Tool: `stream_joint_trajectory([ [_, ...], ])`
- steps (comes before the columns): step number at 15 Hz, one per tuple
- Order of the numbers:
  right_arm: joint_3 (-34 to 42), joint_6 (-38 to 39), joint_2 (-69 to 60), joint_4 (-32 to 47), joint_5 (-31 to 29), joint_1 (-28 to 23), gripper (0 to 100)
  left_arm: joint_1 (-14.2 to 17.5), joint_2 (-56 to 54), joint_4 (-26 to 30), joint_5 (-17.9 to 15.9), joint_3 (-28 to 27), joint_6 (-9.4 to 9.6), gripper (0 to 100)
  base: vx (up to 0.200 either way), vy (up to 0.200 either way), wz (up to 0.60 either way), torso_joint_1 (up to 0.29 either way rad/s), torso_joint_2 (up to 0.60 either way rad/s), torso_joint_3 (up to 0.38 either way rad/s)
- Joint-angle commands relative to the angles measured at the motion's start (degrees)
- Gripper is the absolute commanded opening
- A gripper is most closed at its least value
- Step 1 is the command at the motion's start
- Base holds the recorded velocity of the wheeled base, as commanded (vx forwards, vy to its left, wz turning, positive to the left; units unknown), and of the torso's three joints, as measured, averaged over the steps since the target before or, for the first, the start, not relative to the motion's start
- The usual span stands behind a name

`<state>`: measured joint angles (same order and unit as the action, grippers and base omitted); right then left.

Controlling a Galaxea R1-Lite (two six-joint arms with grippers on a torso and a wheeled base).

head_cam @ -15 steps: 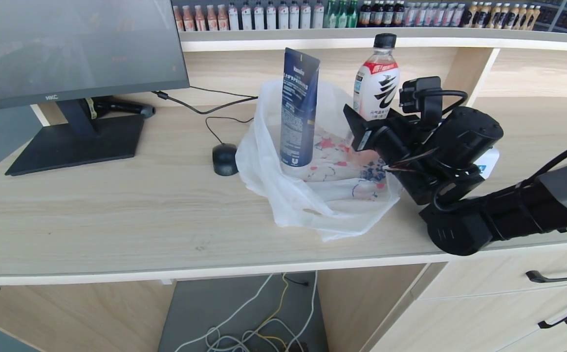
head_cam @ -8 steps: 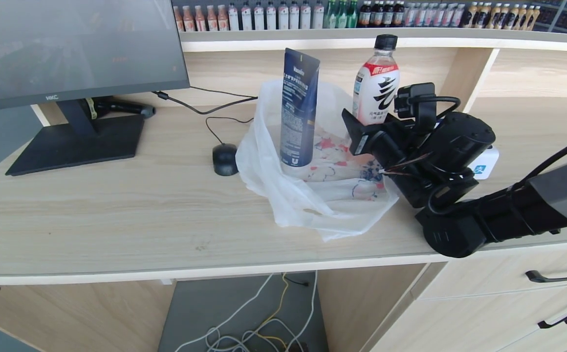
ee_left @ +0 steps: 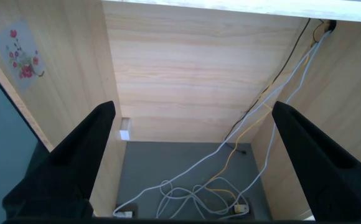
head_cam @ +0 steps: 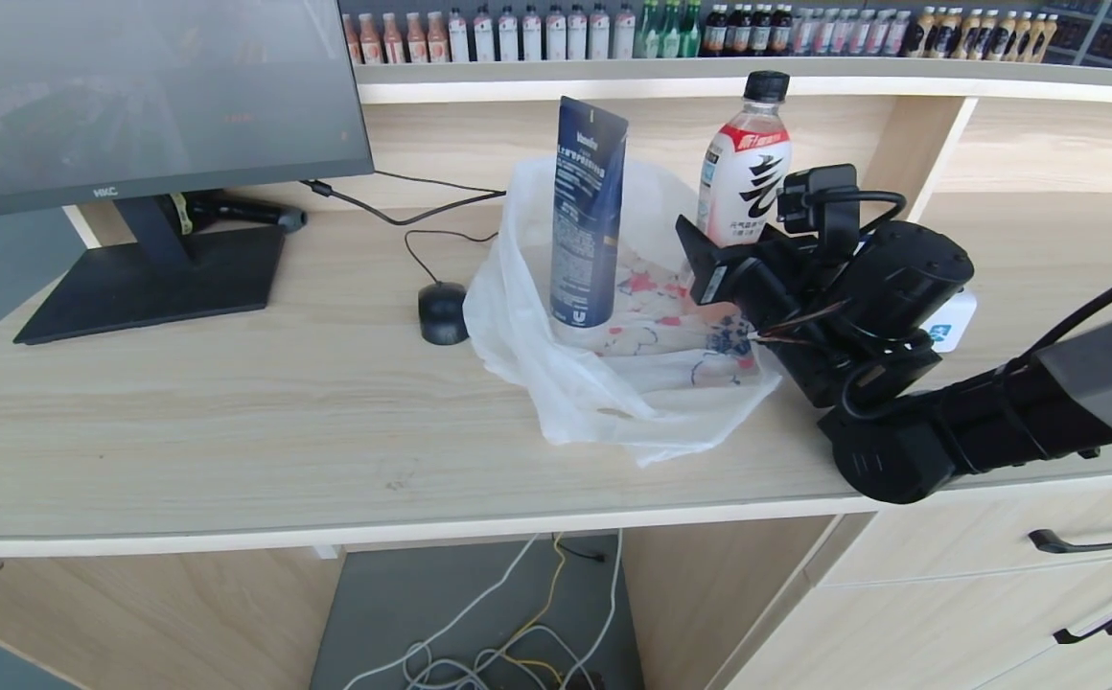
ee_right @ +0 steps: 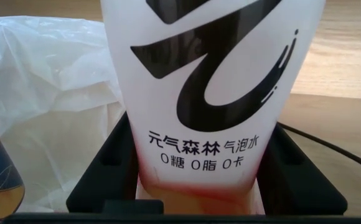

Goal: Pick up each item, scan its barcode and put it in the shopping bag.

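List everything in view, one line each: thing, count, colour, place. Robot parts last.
Shopping bag: one, white, on the counter.
Drink bottle: one, white and red, black cap, held at the bag's right edge.
Tube: one, dark blue, upright in the bag.
Mouse: one, black, left of the bag.
Monitor: one, black, counter's left.
Scanner: one, black, behind the monitor stand.
Shelf bottles: one row, mixed colours, at the back.
Cables: several, white and yellow, under the counter.
Left gripper: one, black, open, below the counter.
Right gripper: one, black, shut on the bottle.
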<state>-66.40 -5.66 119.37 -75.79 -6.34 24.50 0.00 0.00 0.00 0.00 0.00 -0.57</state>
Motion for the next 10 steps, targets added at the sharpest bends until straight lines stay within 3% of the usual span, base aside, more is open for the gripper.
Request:
stream_joint_trajectory([
  [1,0.04,-0.06,1.30,-0.50,0.01,0.02,0,0.00,0.00,0.00,0.00,0.00,-0.04,100,0.000,0.000,0.00,0.000,0.00,0.000],
  [10,0.31,-0.67,1.66,-0.94,0.01,0.02,0,0.00,0.09,0.00,0.00,0.00,-0.04,100,0.000,0.000,0.00,0.000,0.00,0.000],
])
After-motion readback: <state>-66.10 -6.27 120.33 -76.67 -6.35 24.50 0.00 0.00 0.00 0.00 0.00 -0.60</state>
